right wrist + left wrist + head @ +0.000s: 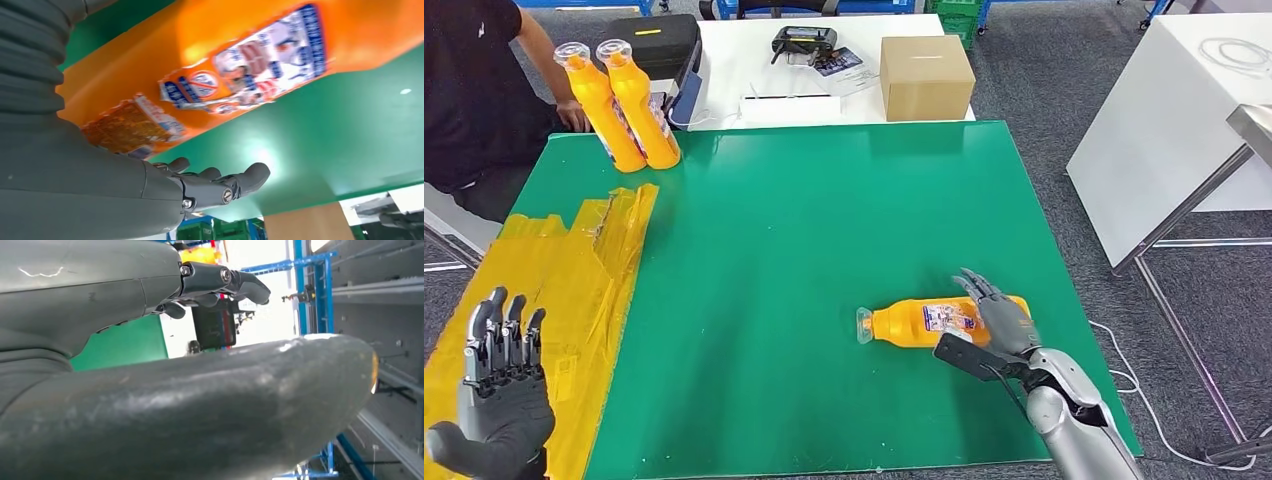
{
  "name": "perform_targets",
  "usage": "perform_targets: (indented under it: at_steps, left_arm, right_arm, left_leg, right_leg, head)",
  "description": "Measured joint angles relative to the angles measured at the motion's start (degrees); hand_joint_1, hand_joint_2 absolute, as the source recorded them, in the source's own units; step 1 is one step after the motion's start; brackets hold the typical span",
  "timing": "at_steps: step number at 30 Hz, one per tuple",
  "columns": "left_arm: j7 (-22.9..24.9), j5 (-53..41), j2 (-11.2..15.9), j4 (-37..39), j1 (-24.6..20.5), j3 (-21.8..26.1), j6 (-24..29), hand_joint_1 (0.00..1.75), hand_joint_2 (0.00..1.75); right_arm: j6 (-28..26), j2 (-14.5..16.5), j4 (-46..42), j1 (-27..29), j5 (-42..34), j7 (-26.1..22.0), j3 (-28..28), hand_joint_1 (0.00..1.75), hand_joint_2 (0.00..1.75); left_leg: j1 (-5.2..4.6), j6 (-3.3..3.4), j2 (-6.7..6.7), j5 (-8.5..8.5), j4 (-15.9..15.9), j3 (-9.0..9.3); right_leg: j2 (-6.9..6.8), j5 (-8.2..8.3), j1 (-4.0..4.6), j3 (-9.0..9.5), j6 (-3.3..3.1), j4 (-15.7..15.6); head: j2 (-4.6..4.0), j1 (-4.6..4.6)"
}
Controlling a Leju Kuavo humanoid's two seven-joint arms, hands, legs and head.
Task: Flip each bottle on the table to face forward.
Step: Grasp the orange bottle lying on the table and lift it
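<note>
Green-topped bench point(804, 250), wide and flat; a sheet of crumpled yellow plastic film point(554, 290) covers its near left part. Behind it a white table with a brown cardboard box point(927, 76) and a black controller point(804, 41). A person in a black top point(474, 80) sits at the far left corner.

Two orange plastic bottles with clear caps point(619, 105) stand together at the far left of the bench, leaning a little. They look already dealt with.

One orange plastic bottle with a printed label point(929, 322) lies on its side near the front right, cap toward the left, label showing upward.

Right robot hand point(999, 315): fingers extended and apart, laid over the base end of the lying bottle. In the right wrist view the fingers point(220, 185) are open beside the bottle body point(240, 65); no closed grip visible. Holds nothing as far as I can judge; light contact possible but cannot confirm.

Left robot hand point(499, 390): raised at the front left over the yellow film, fingers straight and apart, nothing in it.

Step in hand, by my reading: take hold of the lying bottle to turn it.

- Wrap the body just behind the label, not the tapering neck.
- The round side will likely roll; close thumb and fingers from opposite sides together.
- Lift clear before rotating, so the base does not drag.
- Set it down well apart from the bench's edge, label front.
</note>
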Motion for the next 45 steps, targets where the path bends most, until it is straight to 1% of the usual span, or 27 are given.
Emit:
perform_targets:
  at_steps: [7,9,11,12,13,15,16,19,27,30,33,36,39,43,45]
  left_arm:
    - [0.8,0.5,0.5,0.0,-0.6,0.1,-0.2,0.0,0.0]
    - [1.0,0.9,0.6,0.2,-1.0,0.1,0.0,0.0,0.0]
    - [1.2,1.6,1.1,0.7,-1.8,0.0,0.0,0.0,0.0]
    - [1.2,1.8,1.4,1.2,-2.3,-0.1,0.1,0.0,0.0]
    - [1.2,2.0,1.7,1.7,-2.8,-0.3,0.1,0.0,0.0]
    - [1.1,2.3,2.2,2.6,-3.4,-0.7,0.2,0.0,0.0]
    - [1.1,2.4,2.4,3.0,-3.6,-0.8,0.3,0.0,0.0]
    - [1.0,2.6,2.9,4.1,-4.4,-1.2,0.3,0.0,0.0]
    - [1.0,3.6,3.7,5.5,-5.5,-2.3,0.1,0.0,0.0]
    - [1.0,3.6,3.9,5.8,-5.8,-2.5,0.0,0.0,0.0]
    - [1.0,3.9,3.9,6.1,-5.9,-2.7,0.0,0.0,0.0]
    - [1.0,3.9,4.0,6.2,-6.0,-2.7,0.0,0.0,0.0]
    - [1.3,4.0,4.0,6.2,-6.0,-2.8,0.1,0.0,0.0]
    - [2.6,4.8,4.0,6.2,-5.6,-2.9,-0.2,0.0,0.0]
    - [2.9,5.1,4.0,6.2,-5.3,-3.1,-0.4,0.0,0.0]
  right_arm:
    - [1.0,-1.7,3.0,-3.0,2.6,0.8,1.7,0.0,1.75]
    - [4.1,-2.8,4.7,-4.9,2.8,1.4,3.1,0.0,1.75]
    - [11.1,-5.3,7.4,-8.7,1.2,1.7,5.6,0.0,1.75]
    - [14.8,-7.1,9.1,-11.0,0.2,1.7,7.4,0.29,1.75]
    - [17.8,-8.9,10.7,-13.1,-0.5,1.5,9.3,0.7,1.75]
    - [21.3,-12.1,13.6,-16.2,-2.0,1.3,12.7,1.57,1.75]
    - [22.4,-13.4,14.7,-17.1,-3.1,1.3,14.1,1.72,1.75]
    - [24.1,-16.4,16.7,-19.0,-6.2,1.3,17.9,1.75,1.75]
    - [26.2,-22.4,17.0,-21.1,-15.1,3.4,25.4,1.75,1.75]
    - [26.2,-24.0,16.8,-21.4,-16.9,3.8,27.3,1.75,1.75]
    - [25.1,-25.0,16.5,-21.4,-18.4,4.3,28.8,1.75,1.75]
    - [22.6,-25.2,16.4,-21.0,-19.7,4.7,29.8,1.75,1.75]
    - [18.2,-24.3,16.7,-20.1,-20.5,4.9,30.1,1.75,1.75]
    - [9.9,-20.3,17.6,-17.8,-20.2,4.2,28.2,1.75,1.75]
    - [7.9,-18.4,17.9,-16.9,-19.8,4.0,26.8,1.75,1.75]
  left_leg:
    - [0.0,0.0,0.01,0.0,0.0,0.02]
    - [0.0,0.01,0.02,0.01,0.0,0.04]
    - [-0.02,0.02,0.07,0.02,0.0,0.14]
    - [-0.03,0.03,0.08,0.03,0.0,0.21]
    - [-0.04,0.04,0.04,0.03,0.0,0.28]
    - [-0.04,0.08,-0.07,0.04,0.1,0.26]
    - [-0.06,0.12,-0.09,0.06,0.1,0.19]
    - [-0.1,0.21,-0.03,0.12,0.2,0.04]
    - [-0.09,0.23,-0.08,0.1,0.3,0.03]
    - [-0.09,0.24,-0.06,0.1,0.3,0.05]
    - [-0.09,0.24,-0.06,0.1,0.3,0.08]
    - [-0.09,0.24,-0.03,0.1,0.3,0.11]
    - [-0.07,0.24,0.14,0.06,0.3,0.15]
    - [0.01,0.23,0.77,0.02,0.3,0.27]
    - [0.05,0.23,0.96,0.02,0.3,0.35]
  right_leg:
    - [0.01,0.0,0.0,0.0,0.0,0.0]
    - [0.01,0.01,0.0,0.01,0.01,0.0]
    - [0.06,0.05,-0.05,0.05,0.06,0.0]
    - [0.08,0.06,-0.08,0.01,0.09,0.0]
    - [0.05,0.06,-0.1,-0.03,0.1,0.0]
    - [-0.06,0.07,-0.11,0.02,0.14,0.0]
    - [-0.08,0.1,-0.13,0.08,0.19,0.0]
    - [-0.02,0.21,-0.15,0.12,0.31,0.0]
    - [-0.07,0.19,-0.16,0.14,0.32,0.0]
    - [-0.06,0.2,-0.16,0.17,0.32,0.0]
    - [-0.05,0.2,-0.16,0.2,0.32,0.0]
    - [-0.02,0.2,-0.14,0.23,0.32,0.0]
    - [0.14,0.22,-0.08,0.27,0.32,0.0]
    - [0.6,0.35,0.05,0.23,0.18,0.0]
    - [0.78,0.42,0.07,0.19,0.1,0.0]
  head:
    - [0.0,-0.01]
    - [0.0,-0.01]
    - [0.0,-0.02]
    - [0.0,-0.02]
    - [0.0,0.01]
    - [0.0,0.03]
    - [0.0,0.02]
    - [0.0,-0.01]
    - [0.0,-0.01]
    - [0.0,0.0]
    - [0.0,0.0]
    - [0.0,-0.01]
    - [0.0,0.01]
    - [0.0,0.02]
    - [0.0,0.01]
